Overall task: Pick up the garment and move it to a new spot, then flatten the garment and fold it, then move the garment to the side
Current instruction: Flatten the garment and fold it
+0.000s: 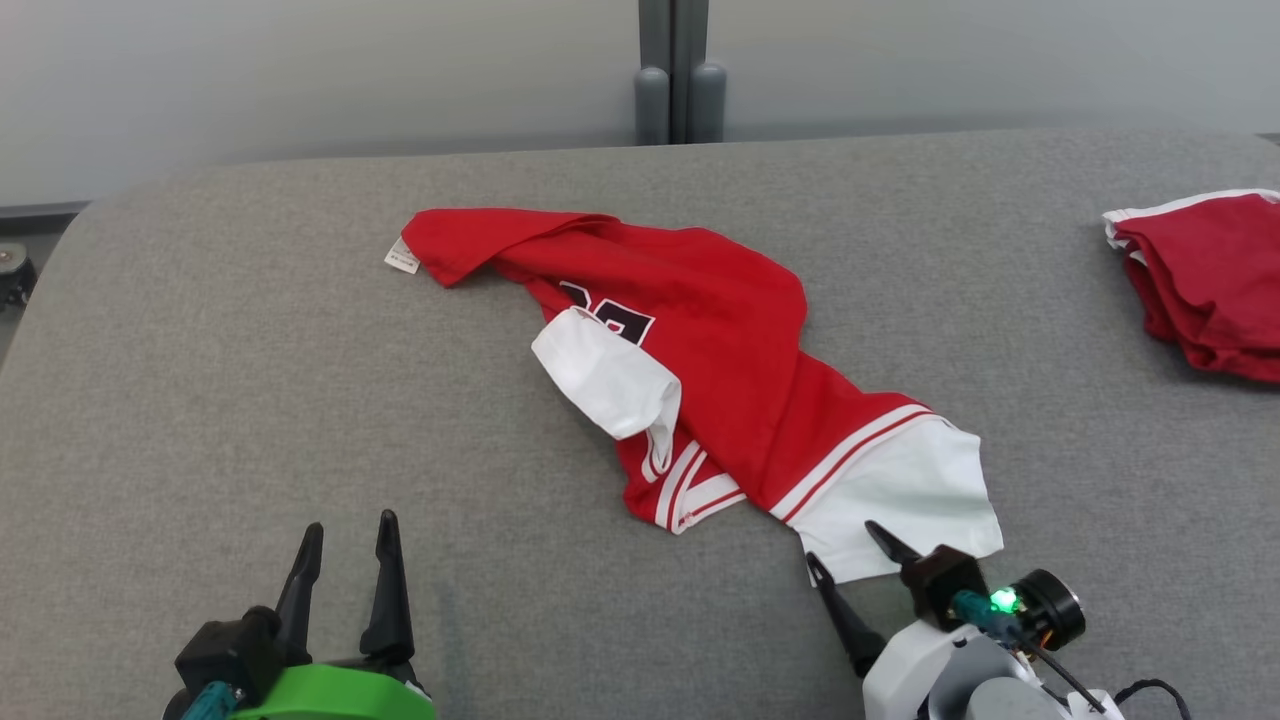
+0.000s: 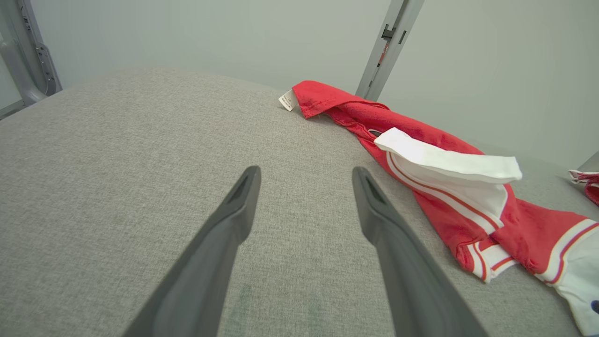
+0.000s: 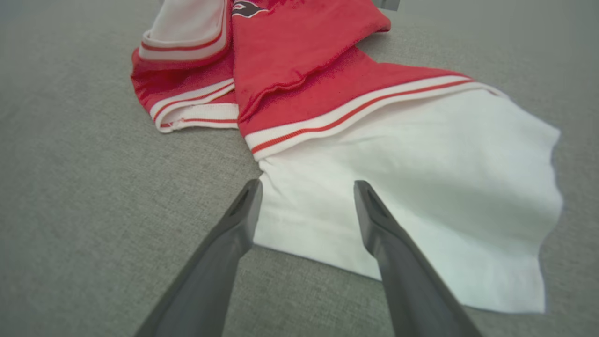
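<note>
Left pincer [image 1: 351,522], lower left of the head view: two dark fingers spread apart on a green-collared mount, with bare grey fabric tabletop [image 1: 200,400] showing between them. In the left wrist view the cloth lies to the right of these fingers, apart from them.

Garment [image 1: 720,330], centre of the head view: a red jersey with white trim lies crumpled on the tabletop, running in a diagonal band from upper left to lower right. A small white label [image 1: 401,257] sticks out at its upper-left tip. A white sleeve [image 1: 605,375] is folded over the red body left of centre, partly covering a dark printed mark. Red-and-white striped hems sit along the lower edge. A broad white panel [image 1: 905,490] forms the lower-right end.

Right pincer [image 1: 842,542], lower right of the head view: fingers parted and gripping nothing, poised at the near corner of the white panel. In the right wrist view, one fingertip lies at the panel's left edge and the other over the white cloth. Contact with the cloth cannot be judged.

Second red garment [image 1: 1210,280], far right edge: bunched, white-edged, well apart from the jersey.

Grey post [image 1: 680,70], top centre, stands behind the tabletop against a pale wall.
</note>
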